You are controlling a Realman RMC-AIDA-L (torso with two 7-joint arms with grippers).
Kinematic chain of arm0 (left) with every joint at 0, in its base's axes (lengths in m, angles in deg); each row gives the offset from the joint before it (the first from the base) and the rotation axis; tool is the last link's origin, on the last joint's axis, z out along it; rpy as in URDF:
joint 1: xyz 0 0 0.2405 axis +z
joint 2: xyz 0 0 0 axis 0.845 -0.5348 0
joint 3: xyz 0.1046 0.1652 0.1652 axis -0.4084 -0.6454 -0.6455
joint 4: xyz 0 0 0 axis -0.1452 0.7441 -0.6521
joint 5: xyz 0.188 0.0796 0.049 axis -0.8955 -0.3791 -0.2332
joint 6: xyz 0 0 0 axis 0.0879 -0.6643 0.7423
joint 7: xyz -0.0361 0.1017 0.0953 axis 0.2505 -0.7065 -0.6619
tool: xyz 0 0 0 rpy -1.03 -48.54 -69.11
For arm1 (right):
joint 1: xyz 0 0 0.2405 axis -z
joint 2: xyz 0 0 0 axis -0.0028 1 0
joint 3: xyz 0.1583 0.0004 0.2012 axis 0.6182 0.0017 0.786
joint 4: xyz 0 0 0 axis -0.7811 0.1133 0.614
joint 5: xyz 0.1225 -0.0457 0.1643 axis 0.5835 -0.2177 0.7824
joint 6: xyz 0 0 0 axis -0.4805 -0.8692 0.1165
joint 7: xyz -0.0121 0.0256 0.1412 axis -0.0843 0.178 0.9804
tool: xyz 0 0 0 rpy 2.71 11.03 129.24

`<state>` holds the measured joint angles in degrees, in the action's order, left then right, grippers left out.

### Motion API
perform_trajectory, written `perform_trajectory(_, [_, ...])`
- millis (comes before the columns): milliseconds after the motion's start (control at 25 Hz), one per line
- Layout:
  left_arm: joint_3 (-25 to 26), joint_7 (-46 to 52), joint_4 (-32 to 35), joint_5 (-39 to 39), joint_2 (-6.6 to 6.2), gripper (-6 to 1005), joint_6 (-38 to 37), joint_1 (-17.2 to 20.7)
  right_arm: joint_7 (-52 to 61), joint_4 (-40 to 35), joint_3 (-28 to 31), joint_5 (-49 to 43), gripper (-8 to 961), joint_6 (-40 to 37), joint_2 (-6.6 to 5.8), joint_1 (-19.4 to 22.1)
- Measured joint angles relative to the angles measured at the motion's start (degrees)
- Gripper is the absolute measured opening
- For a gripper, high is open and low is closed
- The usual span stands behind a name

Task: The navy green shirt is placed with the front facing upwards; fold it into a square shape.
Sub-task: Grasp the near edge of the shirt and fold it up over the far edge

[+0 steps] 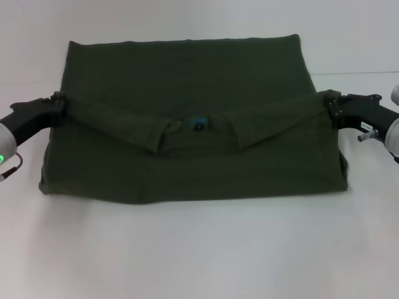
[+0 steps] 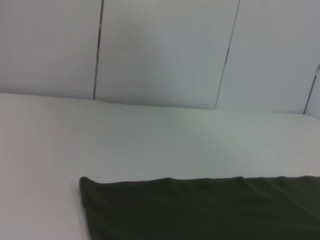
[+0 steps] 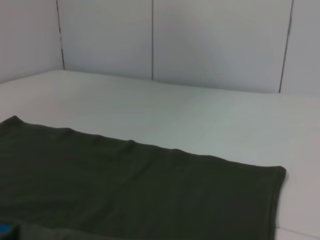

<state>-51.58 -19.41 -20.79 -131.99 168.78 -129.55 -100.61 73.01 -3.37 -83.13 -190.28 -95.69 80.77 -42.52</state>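
The navy green shirt (image 1: pixel 187 75) lies spread wide on the white table, its plain side up. Its collar end is doubled over toward the middle, so the ribbed neck with a small blue label (image 1: pixel 198 121) sits at the centre. The folded edge sags in a shallow V between both hands. My left gripper (image 1: pixel 60 104) pinches the fold's left corner. My right gripper (image 1: pixel 328 107) pinches its right corner. Both wrist views show the shirt's far hem, as the shirt (image 2: pixel 210 207) and the shirt (image 3: pixel 125 185), with no fingers in sight.
The white table (image 1: pixel 199 255) stretches in front of the shirt and beyond it. White wall panels (image 2: pixel 160 50) rise behind the table's far edge.
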Motion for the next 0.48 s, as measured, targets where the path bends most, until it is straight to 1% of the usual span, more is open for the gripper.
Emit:
perform_trajectory(160, [-0.5,-1.4,-0.6,0.1,0.5,60,1.9,-0.8,-1.4,0.5,0.0,1.0,62,1.8,0.55,-0.2])
perform_trajectory(360, [-1.1,-1.3,-1.8,0.1,0.66,64,6.7,-2.0,-4.9,2.7,-0.1,5.6,68,4.1,0.6,-0.2])
perform_trajectory(480, [-1.2,-1.5,-2.0,0.1,1.02,67,8.3,-2.2,-5.2,2.9,-0.1,6.2,72,4.9,0.6,-0.2])
